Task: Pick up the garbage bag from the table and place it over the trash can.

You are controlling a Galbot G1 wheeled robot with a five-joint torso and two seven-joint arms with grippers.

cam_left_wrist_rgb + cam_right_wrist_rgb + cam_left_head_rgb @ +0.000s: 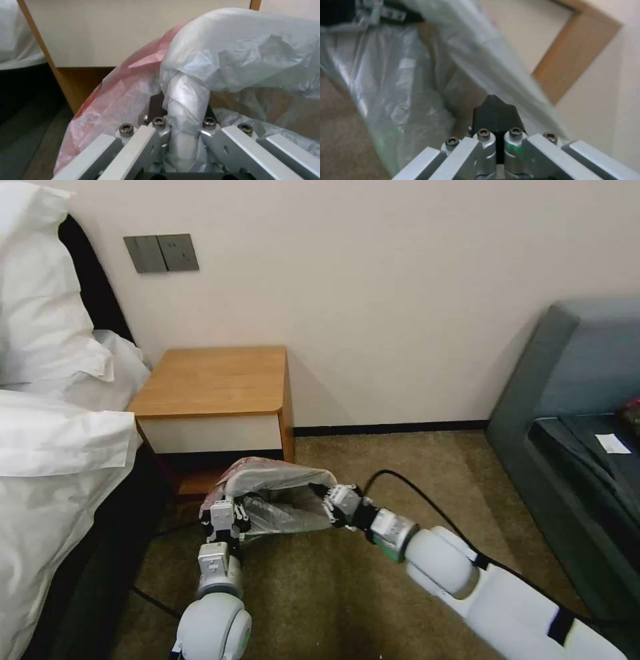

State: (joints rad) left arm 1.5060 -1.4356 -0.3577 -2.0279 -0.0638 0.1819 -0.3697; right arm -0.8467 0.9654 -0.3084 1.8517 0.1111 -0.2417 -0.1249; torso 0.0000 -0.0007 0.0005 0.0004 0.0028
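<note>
In the head view, the left hand [225, 511] holds the thin, crinkly, translucent grey plastic garbage bag [277, 493] with its pinkish-red edge, and the right hand's closed fingers reach into its open mouth, low over the carpet and just in front of the small wooden desk [217, 380] with an orange-brown top and cream-white drawer front. The bag's mouth arches up from the left hand and across to the right hand. I cannot make out the trash can here; it may sit under the film.

In the left wrist view, the left hand pinches a twisted rope of grey film, which runs straight up from between its closed fingers [160, 125]; the pink edge [133, 72] hangs just beside that hand.

In the right wrist view, the right hand's dark fingers [495, 115] are pressed together, with film draped just beside them; no plastic shows between them.

The risk, as I judge it: the film is thin and slippery, so pulling the two hands further apart could tear it or slide it out of the left hand's pinch, and the mouth would collapse.
</note>
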